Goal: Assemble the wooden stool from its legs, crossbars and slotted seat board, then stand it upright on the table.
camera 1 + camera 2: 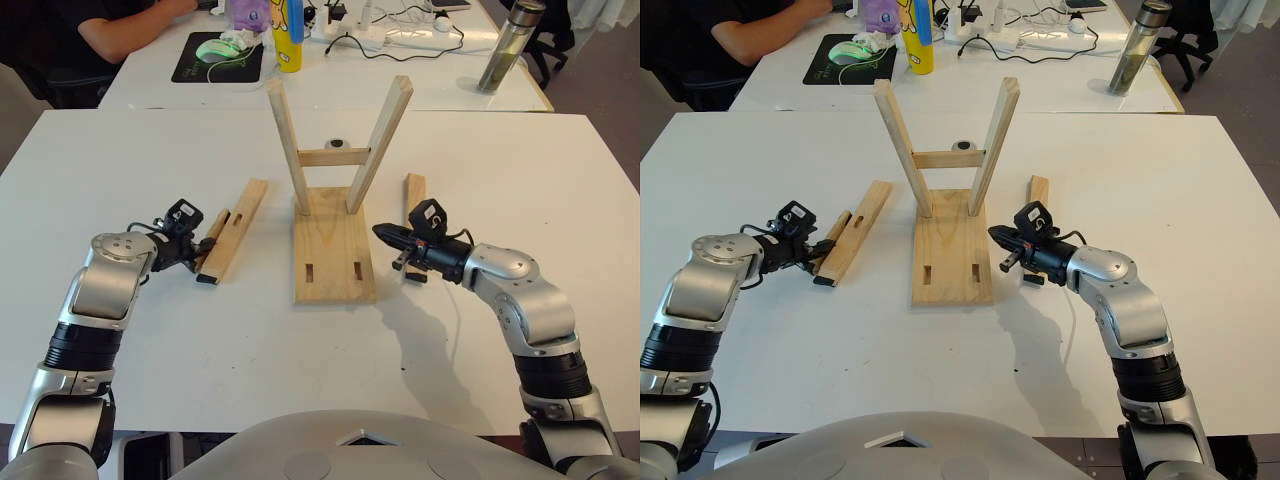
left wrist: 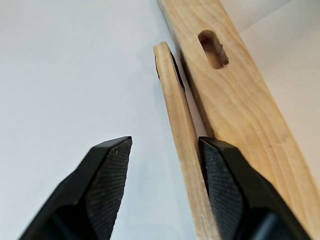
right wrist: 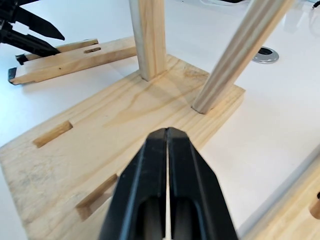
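Where we found the seat board (image 1: 335,255): flat in the middle of the table (image 1: 150,170), with two upright legs (image 1: 288,140) and a crossbar (image 1: 333,157) standing at its far end. Its two near slots (image 1: 310,271) were bare.
Left pincer (image 2: 165,144): released, with its fingers spread to either side of the thin loose crossbar (image 2: 175,95). We could not tell whether they touched it.
Loose leg (image 1: 240,225): flat on the table left of the seat board, alongside and just right of the thin crossbar.
Right pincer (image 1: 382,231): clenched on nothing, its tip pointing left, just beside the seat board's right edge.
Second loose leg (image 1: 414,188): right of the board, its middle hidden behind the right pincer.
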You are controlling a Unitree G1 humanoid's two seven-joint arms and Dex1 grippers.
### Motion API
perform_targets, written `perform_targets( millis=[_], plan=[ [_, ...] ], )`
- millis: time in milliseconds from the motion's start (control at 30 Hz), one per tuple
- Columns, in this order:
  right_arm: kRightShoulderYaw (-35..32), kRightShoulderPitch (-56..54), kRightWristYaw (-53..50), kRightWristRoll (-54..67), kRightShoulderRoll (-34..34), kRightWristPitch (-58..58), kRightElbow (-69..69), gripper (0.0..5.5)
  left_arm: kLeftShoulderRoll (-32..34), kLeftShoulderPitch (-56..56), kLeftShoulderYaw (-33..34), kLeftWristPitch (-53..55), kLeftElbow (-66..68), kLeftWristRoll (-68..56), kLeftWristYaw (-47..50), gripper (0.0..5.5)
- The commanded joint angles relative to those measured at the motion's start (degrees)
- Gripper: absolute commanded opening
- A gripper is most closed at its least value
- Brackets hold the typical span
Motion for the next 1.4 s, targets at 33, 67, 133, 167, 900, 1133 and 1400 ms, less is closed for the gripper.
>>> perform_targets(
  millis=[33, 67, 133, 167, 900, 1133, 1400],
  plan=[
    [0.65, -0.79, -0.5, -0.34, -0.01, -0.66, 0.76, 0.0, -0.52, 0.49, 0.3, 1.08, 0.31, -1.86, -0.79, 2.47],
    [0.72, -0.88, -0.52, -0.4, -0.05, -0.8, 1.0, 0.0, -0.9, 0.62, 0.54, 1.54, 0.08, -2.69, -1.05, 2.32],
    [0.68, -1.06, -0.64, -0.61, -0.31, -0.91, 1.3, 0.0, -0.65, 1.03, -0.3, 1.73, 0.06, -3.07, -1.49, 2.11],
    [0.63, -1.16, -0.66, -0.63, -0.43, -0.89, 1.3, 0.0, -0.32, 1.26, -0.89, 1.54, 0.29, -2.93, -1.6, 1.93],
    [-12.55, -2.42, -2.42, 31.07, 8.36, 11.34, -8.85, 0.71, 2.01, 0.65, 17.29, 0.55, -1.31, -34.39, -22.87, 0.41],
    [-18.56, -4.8, -11.28, 50.7, 12.49, 15.86, -6.95, 1.82, -0.8, -2.88, 21.84, 14.33, -8.44, -55.42, -23.2, 0.41],
    [-15.77, -5.86, -17.41, 58.47, 15.21, 15.2, -5.36, 3.02, -7.72, -5.38, 17.88, 17.76, -9.97, -63.3, -16.58, 0.41]
  ],
)
